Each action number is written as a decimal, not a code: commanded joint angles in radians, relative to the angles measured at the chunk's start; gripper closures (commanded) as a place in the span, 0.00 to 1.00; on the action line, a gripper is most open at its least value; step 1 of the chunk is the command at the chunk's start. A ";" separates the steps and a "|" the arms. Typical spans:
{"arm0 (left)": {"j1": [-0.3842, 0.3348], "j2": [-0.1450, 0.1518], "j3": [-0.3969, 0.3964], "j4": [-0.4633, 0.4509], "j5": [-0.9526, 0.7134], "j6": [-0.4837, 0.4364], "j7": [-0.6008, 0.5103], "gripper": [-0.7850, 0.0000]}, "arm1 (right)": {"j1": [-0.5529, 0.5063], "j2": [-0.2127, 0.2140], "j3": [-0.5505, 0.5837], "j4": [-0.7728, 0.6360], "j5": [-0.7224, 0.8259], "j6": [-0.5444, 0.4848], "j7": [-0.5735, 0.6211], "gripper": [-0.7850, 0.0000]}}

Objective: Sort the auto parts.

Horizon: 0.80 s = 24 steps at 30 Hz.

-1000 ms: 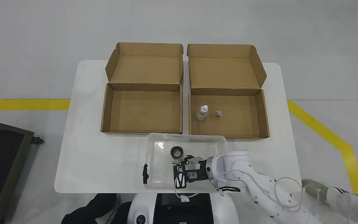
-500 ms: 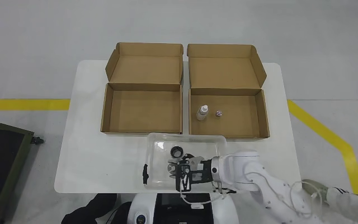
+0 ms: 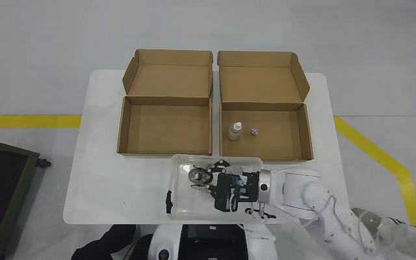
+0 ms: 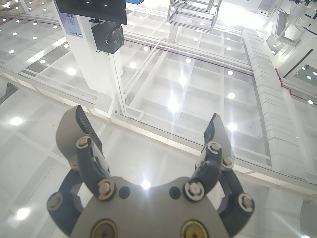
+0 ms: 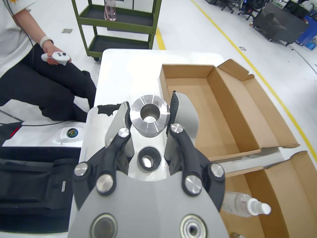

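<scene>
Cardboard, brown and plain, makes up both open boxes on the white worktop (image 3: 104, 162). Seen from above with the worktop's centre as the dial, the left box (image 3: 166, 128) lies at about 11 o'clock with its lid folded back toward 12, and its floor is bare.

At 6 o'clock, on the near edge, sits a clear plastic tray (image 3: 185, 198). The right arm (image 3: 305, 195) comes in over it from about 4 o'clock. Its jaws are clenched on a silver metal bushing (image 5: 150, 115), one pad on each side of the round body, with the bore facing the wrist camera. The bushing (image 3: 197, 174) hangs over the tray's 10 o'clock corner. A black ring (image 5: 147, 158) lies flat on the tray floor just beside it, toward the wrist.

The right box (image 3: 286, 136) lies at 1 o'clock, separated from the left box by a narrow gap. A small white spray bottle (image 3: 234, 130) rests toward its 9 o'clock side, with a tiny part (image 3: 255, 131) near it at 3 o'clock, apart from it.

The left arm's jaws stand released, spread wide and pointed up at the ceiling lights.
</scene>
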 commanded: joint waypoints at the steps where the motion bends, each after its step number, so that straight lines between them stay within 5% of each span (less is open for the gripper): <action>1: 0.000 0.000 0.000 0.000 0.000 0.000 0.000 0.00 | 0.010 -0.001 0.014 -0.006 0.019 0.011 -0.016 1.00; 24: 0.000 0.000 0.000 0.000 0.000 0.000 0.000 0.00 | 0.067 -0.003 0.220 -0.101 0.161 0.070 -0.167 1.00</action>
